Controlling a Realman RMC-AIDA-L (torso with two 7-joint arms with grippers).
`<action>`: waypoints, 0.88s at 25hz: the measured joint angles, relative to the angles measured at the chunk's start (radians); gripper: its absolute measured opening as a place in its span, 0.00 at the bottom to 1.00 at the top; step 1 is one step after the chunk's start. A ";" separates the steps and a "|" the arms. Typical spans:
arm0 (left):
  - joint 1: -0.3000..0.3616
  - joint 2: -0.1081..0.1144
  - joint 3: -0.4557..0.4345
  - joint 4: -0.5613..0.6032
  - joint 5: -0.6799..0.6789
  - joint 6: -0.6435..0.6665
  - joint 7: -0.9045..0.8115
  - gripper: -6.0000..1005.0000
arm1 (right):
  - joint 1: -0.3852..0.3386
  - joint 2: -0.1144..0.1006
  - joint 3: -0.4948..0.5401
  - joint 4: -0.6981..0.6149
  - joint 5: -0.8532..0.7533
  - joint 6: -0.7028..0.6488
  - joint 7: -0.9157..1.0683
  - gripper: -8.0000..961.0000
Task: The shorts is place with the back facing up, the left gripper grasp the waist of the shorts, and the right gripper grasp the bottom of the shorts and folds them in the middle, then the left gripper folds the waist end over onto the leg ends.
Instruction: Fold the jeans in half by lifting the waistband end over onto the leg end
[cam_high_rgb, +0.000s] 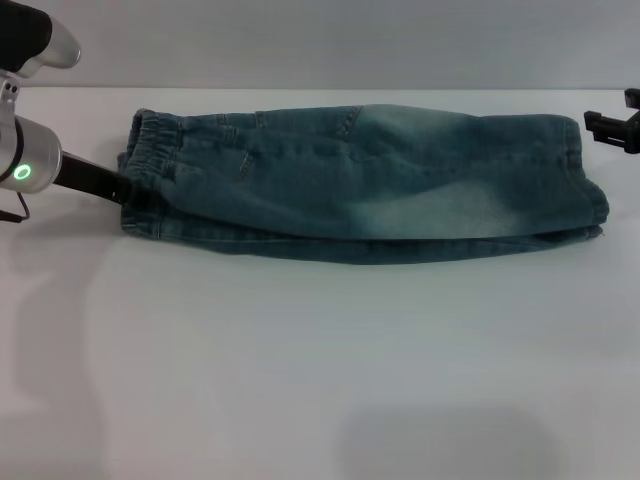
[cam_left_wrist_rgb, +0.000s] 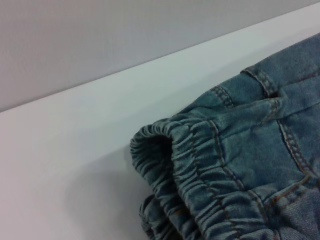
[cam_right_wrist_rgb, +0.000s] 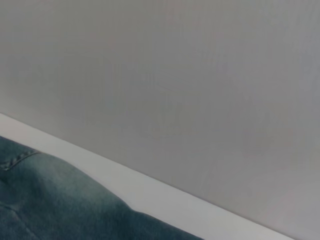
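Observation:
The shorts (cam_high_rgb: 370, 180) lie folded lengthwise in a long band across the white table (cam_high_rgb: 320, 350). The gathered waist of the shorts (cam_high_rgb: 150, 150) is at the left end and the leg ends (cam_high_rgb: 588, 195) at the right. My left gripper (cam_high_rgb: 128, 190), with the green ring light, reaches in from the left, its black jaws closing on the waist's front corner. The left wrist view shows the ruffled waist (cam_left_wrist_rgb: 185, 165) close up. My right gripper (cam_high_rgb: 618, 120) hangs open at the right edge of the head view, just beyond the hems and holding nothing. Denim (cam_right_wrist_rgb: 50, 200) fills a corner of the right wrist view.
A pale wall (cam_high_rgb: 320, 40) runs behind the table's far edge, close to the shorts. Bare tabletop stretches in front of the shorts toward me.

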 joint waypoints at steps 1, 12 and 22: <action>0.001 0.000 0.002 0.001 0.000 0.000 0.000 0.60 | -0.001 0.000 0.000 -0.001 0.000 0.000 0.001 0.63; 0.005 0.000 0.007 0.015 0.002 0.003 0.006 0.29 | -0.011 0.003 -0.003 -0.004 0.020 -0.002 0.007 0.63; 0.043 -0.036 0.017 0.151 -0.005 0.050 0.002 0.19 | -0.026 0.004 -0.004 -0.001 0.090 0.008 0.001 0.63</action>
